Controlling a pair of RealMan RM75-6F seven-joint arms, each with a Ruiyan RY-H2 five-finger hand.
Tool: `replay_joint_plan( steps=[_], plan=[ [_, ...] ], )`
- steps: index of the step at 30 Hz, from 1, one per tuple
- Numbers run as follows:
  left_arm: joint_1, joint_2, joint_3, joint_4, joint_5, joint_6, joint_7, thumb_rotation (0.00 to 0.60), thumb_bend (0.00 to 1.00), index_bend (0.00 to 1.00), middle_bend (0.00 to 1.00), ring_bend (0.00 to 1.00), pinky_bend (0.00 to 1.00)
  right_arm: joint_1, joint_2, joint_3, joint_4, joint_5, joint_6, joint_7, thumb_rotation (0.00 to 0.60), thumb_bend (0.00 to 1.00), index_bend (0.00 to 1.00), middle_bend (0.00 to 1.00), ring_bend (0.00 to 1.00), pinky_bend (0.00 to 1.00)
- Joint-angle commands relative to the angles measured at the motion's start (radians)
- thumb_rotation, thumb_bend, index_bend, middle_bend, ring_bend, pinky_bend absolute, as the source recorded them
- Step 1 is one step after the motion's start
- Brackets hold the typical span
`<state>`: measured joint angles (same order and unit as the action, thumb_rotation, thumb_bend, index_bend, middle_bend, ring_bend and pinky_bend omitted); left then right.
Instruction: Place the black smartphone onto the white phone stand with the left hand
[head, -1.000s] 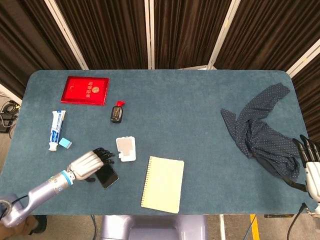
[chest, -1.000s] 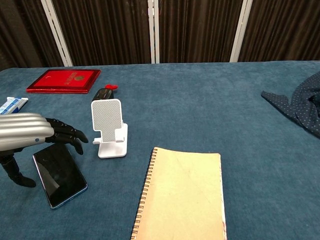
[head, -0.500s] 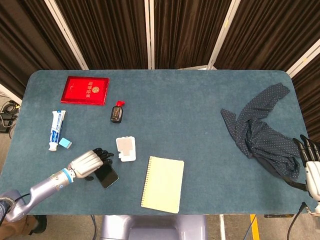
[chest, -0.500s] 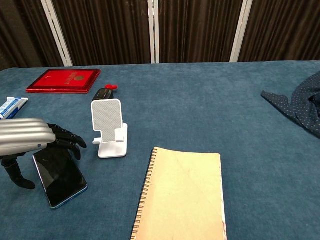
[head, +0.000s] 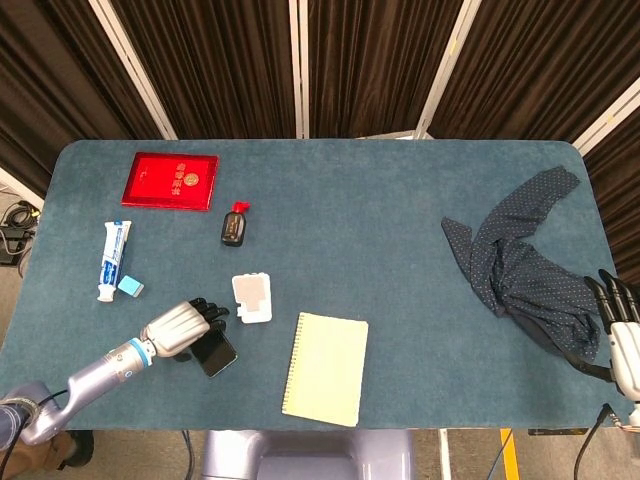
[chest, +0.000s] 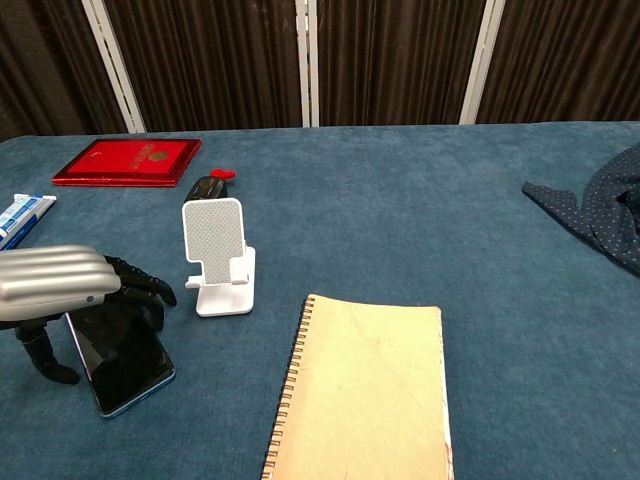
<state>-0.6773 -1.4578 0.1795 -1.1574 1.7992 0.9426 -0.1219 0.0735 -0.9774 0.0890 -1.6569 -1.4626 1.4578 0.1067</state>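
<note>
Closing in over the past second, my left hand (chest: 62, 292) has drawn its fingers down around the black smartphone (chest: 125, 362) near the counter's (head: 380, 200) front-left corner. The phone lies flat on the blue cloth, its far end under my palm, thumb on one side and curled fingers on the other; whether I truly grip it yet I cannot tell. Grasping is the step in hand. My right hand (head: 622, 335) hangs off the right edge, fingers apart, holding nothing, beside the crumpled dotted cloth (head: 525, 265). A yellow notebook (chest: 365, 390) sits at the front edge, a red booklet (chest: 128, 161) toward the back-left corner. The white phone stand (chest: 219, 257) waits upright just beside my fingertips. Next, as I judge it: firm up the hold, lift, tip the phone upright and lower it onto the stand's lip without knocking the stand over.
</note>
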Motion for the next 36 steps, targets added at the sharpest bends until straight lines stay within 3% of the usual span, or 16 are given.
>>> replay_joint_plan(
  steps=[1, 6, 8, 24, 29, 36],
  plan=[
    [0.007, -0.009, 0.003, 0.008, -0.003, 0.01, 0.016, 0.6, 0.0, 0.41, 0.24, 0.26, 0.28, 0.0, 0.001, -0.001, 0.0, -0.001, -0.001, 0.002, 0.6, 0.0, 0.0, 0.0, 0.0, 0.0],
    [0.019, -0.016, -0.001, 0.017, -0.016, 0.026, 0.05, 0.6, 0.0, 0.57, 0.46, 0.42, 0.36, 0.0, 0.001, -0.002, -0.002, -0.004, 0.0, 0.002, 0.6, 0.0, 0.0, 0.0, 0.0, 0.0],
    [0.026, -0.016, -0.003, 0.021, -0.015, 0.045, 0.059, 0.6, 0.0, 0.6, 0.48, 0.43, 0.36, -0.001, 0.002, -0.002, -0.002, -0.004, 0.001, 0.003, 0.6, 0.0, 0.0, 0.0, 0.0, 0.0],
    [0.041, 0.109, -0.014, -0.085, 0.025, 0.204, 0.107, 0.6, 0.0, 0.61, 0.48, 0.44, 0.36, -0.006, 0.01, -0.004, -0.006, -0.013, 0.012, 0.021, 0.6, 0.0, 0.0, 0.0, 0.0, 0.0],
    [-0.006, 0.166, -0.085, -0.118, 0.098, 0.301, 0.252, 0.6, 0.0, 0.6, 0.48, 0.44, 0.37, -0.008, 0.014, -0.004, -0.006, -0.012, 0.014, 0.031, 0.6, 0.0, 0.0, 0.0, 0.0, 0.0],
    [-0.109, 0.201, -0.169, -0.136, 0.162, 0.254, 0.489, 0.6, 0.0, 0.6, 0.48, 0.43, 0.36, -0.008, 0.018, -0.001, -0.003, -0.006, 0.012, 0.045, 0.6, 0.0, 0.0, 0.0, 0.0, 0.0]
  ],
)
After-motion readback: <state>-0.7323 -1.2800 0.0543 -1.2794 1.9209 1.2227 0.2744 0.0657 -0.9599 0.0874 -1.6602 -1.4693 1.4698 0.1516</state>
